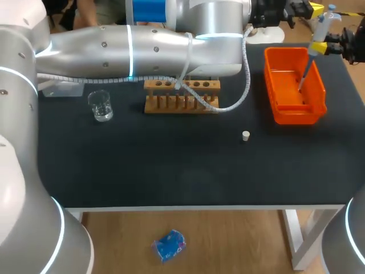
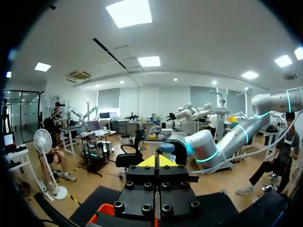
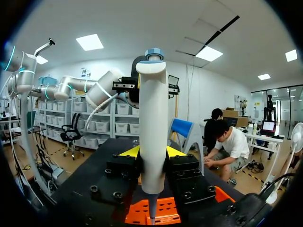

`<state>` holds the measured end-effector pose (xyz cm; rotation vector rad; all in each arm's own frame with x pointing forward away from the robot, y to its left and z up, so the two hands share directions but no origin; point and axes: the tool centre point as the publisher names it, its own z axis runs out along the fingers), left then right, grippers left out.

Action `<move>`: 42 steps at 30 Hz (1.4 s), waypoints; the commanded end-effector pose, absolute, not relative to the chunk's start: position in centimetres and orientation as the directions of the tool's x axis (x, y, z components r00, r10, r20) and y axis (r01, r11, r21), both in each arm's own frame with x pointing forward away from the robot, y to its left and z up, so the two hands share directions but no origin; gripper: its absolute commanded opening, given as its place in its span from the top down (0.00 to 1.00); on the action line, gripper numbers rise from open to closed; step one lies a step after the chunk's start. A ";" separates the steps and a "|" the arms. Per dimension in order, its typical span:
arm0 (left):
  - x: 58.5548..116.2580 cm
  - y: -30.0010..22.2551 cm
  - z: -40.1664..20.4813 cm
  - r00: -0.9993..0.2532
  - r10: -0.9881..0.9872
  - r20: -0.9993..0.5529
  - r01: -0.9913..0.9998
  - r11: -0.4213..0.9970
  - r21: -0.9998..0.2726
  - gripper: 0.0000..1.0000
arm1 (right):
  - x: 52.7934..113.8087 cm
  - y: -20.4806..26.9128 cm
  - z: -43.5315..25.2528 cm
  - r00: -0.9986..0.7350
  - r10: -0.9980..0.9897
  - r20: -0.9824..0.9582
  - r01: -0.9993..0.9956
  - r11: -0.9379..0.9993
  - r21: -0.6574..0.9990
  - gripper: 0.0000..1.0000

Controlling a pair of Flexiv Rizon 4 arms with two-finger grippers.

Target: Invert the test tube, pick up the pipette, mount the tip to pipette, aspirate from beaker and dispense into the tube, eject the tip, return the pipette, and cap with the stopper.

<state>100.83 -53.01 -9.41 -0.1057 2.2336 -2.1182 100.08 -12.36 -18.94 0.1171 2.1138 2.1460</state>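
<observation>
Right gripper (image 1: 317,49) clamps pipette (image 1: 321,25) above orange bin (image 1: 270,85) on black table (image 1: 171,165).

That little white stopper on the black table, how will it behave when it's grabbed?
The stopper looks tiny and round, so it is probably light and may roll if nudged. It stands free on the table, so an off-centre pinch could tip it.
</observation>
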 end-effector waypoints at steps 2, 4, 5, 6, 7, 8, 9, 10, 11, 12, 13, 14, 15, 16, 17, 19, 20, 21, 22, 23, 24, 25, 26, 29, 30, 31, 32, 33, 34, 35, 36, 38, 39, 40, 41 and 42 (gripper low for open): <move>100.6 -53.2 -10.0 -0.995 -0.100 0.002 -0.006 0.042 -0.999 1.00 | 100.3 -12.5 -18.9 -0.990 0.139 -0.035 -0.037 -0.013 0.999 1.00; 100.5 -53.1 -10.0 -0.995 -0.099 -0.001 -0.002 0.034 -0.999 1.00 | 100.3 -12.5 -18.9 -0.990 0.139 -0.035 -0.037 -0.013 0.999 1.00; 100.5 -53.1 -10.0 -0.995 -0.097 -0.003 0.000 0.033 -0.999 1.00 | 100.3 -12.5 -18.9 -0.990 0.139 -0.035 -0.037 -0.013 0.999 1.00; 100.4 -53.1 -10.1 -0.995 -0.097 -0.005 0.002 0.032 -0.999 1.00 | 100.3 -12.5 -18.9 -0.990 0.139 -0.035 -0.037 -0.013 0.999 1.00; 100.4 -53.1 -10.1 -0.995 -0.096 -0.005 0.002 0.031 -1.000 1.00 | 100.3 -12.5 -18.9 -0.990 0.139 -0.035 -0.037 -0.013 0.999 1.00; 100.4 -53.2 -10.2 -0.996 -0.094 -0.006 0.004 0.029 -1.000 1.00 | 100.3 -12.5 -18.9 -0.990 0.139 -0.035 -0.037 -0.013 0.999 1.00; 100.3 -53.2 -10.2 -0.996 -0.092 -0.007 0.005 0.028 -1.000 1.00 | 100.3 -12.5 -18.9 -0.990 0.139 -0.035 -0.037 -0.013 0.999 1.00; 100.3 -53.2 -10.3 -0.996 -0.089 -0.006 0.004 0.026 -1.000 1.00 | 100.3 -12.5 -18.9 -0.990 0.139 -0.035 -0.037 -0.013 0.999 1.00; 100.3 -53.3 -10.4 -0.996 -0.088 -0.006 0.003 0.025 -1.000 1.00 | 100.3 -12.5 -18.9 -0.990 0.139 -0.035 -0.037 -0.013 0.999 1.00; 100.3 -53.4 -10.4 -0.996 -0.084 -0.004 0.002 0.025 -1.000 1.00 | 100.3 -12.5 -18.9 -0.990 0.139 -0.035 -0.037 -0.013 0.999 1.00; 100.2 -53.4 -10.5 -0.997 -0.083 -0.004 0.002 0.025 -1.000 1.00 | 100.3 -12.5 -18.9 -0.990 0.139 -0.035 -0.037 -0.013 0.999 1.00; 100.2 -53.5 -10.5 -0.997 -0.082 -0.004 0.002 0.026 -1.000 1.00 | 100.3 -12.5 -18.9 -0.990 0.139 -0.035 -0.037 -0.013 0.999 1.00; 100.2 -53.5 -10.5 -0.997 -0.082 -0.004 0.002 0.026 -1.000 1.00 | 100.3 -12.5 -18.9 -0.990 0.139 -0.035 -0.037 -0.013 0.999 1.00; 100.2 -53.5 -10.5 -0.997 -0.081 -0.004 0.002 0.027 -1.000 1.00 | 100.3 -12.5 -18.9 -0.990 0.139 -0.035 -0.037 -0.013 0.999 1.00; 100.2 -53.5 -10.5 -0.997 -0.081 -0.004 0.002 0.028 -1.000 1.00 | 100.3 -12.5 -18.9 -0.990 0.139 -0.035 -0.037 -0.013 0.999 1.00; 100.2 -53.5 -10.6 -0.997 -0.081 -0.005 0.003 0.033 -0.999 1.00 | 100.3 -12.5 -18.9 -0.990 0.139 -0.035 -0.037 -0.013 0.999 1.00; 100.2 -53.4 -10.6 -0.997 -0.083 -0.006 0.003 0.035 -0.999 1.00 | 100.3 -12.5 -18.9 -0.990 0.139 -0.035 -0.037 -0.013 0.999 1.00; 100.2 -53.4 -10.6 -0.997 -0.083 -0.006 0.003 0.038 -0.999 1.00 | 100.3 -12.5 -18.9 -0.990 0.139 -0.035 -0.037 -0.013 0.999 1.00; 100.2 -53.4 -10.7 -0.996 -0.084 -0.006 0.003 0.041 -0.999 1.00 | 100.3 -12.5 -18.9 -0.990 0.139 -0.035 -0.037 -0.013 0.999 1.00; 100.2 -53.4 -10.7 -0.996 -0.086 -0.006 0.002 0.046 -0.999 1.00 | 100.3 -12.5 -18.9 -0.990 0.139 -0.035 -0.037 -0.013 0.999 1.00; 100.2 -53.5 -10.8 -0.996 -0.088 -0.006 0.002 0.051 -0.999 1.00 | 100.3 -12.5 -18.9 -0.990 0.139 -0.035 -0.037 -0.013 0.999 1.00; 100.2 -53.5 -10.8 -0.996 -0.089 -0.006 0.001 0.053 -0.999 1.00 | 100.3 -12.5 -18.9 -0.990 0.139 -0.035 -0.037 -0.013 0.999 1.00; 100.2 -53.5 -10.9 -0.996 -0.090 -0.006 0.001 0.055 -0.998 1.00 | 100.3 -12.5 -18.9 -0.990 0.139 -0.035 -0.037 -0.013 0.999 1.00; 100.2 -53.5 -10.9 -0.996 -0.094 -0.008 0.002 0.063 -0.998 1.00 | 100.3 -12.5 -18.9 -0.990 0.139 -0.035 -0.037 -0.013 0.999 1.00; 100.2 -53.5 -11.0 -0.995 -0.095 -0.008 0.002 0.062 -0.998 1.00 | 100.3 -12.5 -18.9 -0.990 0.139 -0.035 -0.037 -0.013 0.999 1.00; 100.2 -53.6 -11.1 -0.995 -0.095 -0.007 0.001 0.062 -0.998 1.00 | 100.3 -12.5 -18.9 -0.990 0.139 -0.035 -0.037 -0.013 0.999 1.00; 100.3 -53.6 -11.1 -0.995 -0.095 -0.006 0.000 0.063 -0.998 1.00 | 100.3 -12.5 -18.9 -0.990 0.139 -0.035 -0.037 -0.013 0.999 1.00; 100.3 -53.6 -11.2 -0.995 -0.095 -0.005 -0.001 0.063 -0.998 1.00 | 100.3 -12.5 -18.9 -0.990 0.139 -0.035 -0.037 -0.013 0.999 1.00; 100.3 -53.6 -11.3 -0.995 -0.095 -0.003 -0.002 0.062 -0.998 1.00 | 100.3 -12.5 -18.9 -0.990 0.139 -0.035 -0.037 -0.013 0.999 1.00; 100.3 -53.7 -11.4 -0.995 -0.095 -0.002 -0.003 0.062 -0.998 1.00 | 100.3 -12.5 -18.9 -0.990 0.139 -0.035 -0.037 -0.013 0.999 1.00; 100.3 -53.7 -11.5 -0.995 -0.095 -0.001 -0.005 0.061 -0.998 1.00 | 100.3 -12.5 -18.9 -0.990 0.139 -0.035 -0.037 -0.013 0.999 1.00; 100.4 -53.7 -11.6 -0.995 -0.096 0.001 -0.007 0.061 -0.998 1.00 | 100.3 -12.5 -18.9 -0.990 0.139 -0.035 -0.037 -0.013 0.999 1.00; 100.5 -53.7 -11.6 -0.995 -0.097 0.002 -0.008 0.061 -0.998 1.00 | 100.3 -12.5 -18.9 -0.990 0.139 -0.035 -0.037 -0.013 0.999 1.00; 100.5 -53.7 -11.7 -0.995 -0.098 0.003 -0.009 0.060 -0.998 1.00 | 100.3 -12.5 -18.9 -0.990 0.139 -0.035 -0.037 -0.013 0.999 1.00; 100.5 -53.7 -11.8 -0.995 -0.099 0.003 -0.009 0.060 -0.998 1.00 | 100.3 -12.5 -18.9 -0.990 0.139 -0.035 -0.037 -0.013 0.999 1.00; 100.5 -53.8 -11.9 -0.995 -0.099 0.004 -0.011 0.060 -0.998 1.00 | 100.3 -12.5 -18.9 -0.990 0.139 -0.035 -0.037 -0.013 0.999 1.00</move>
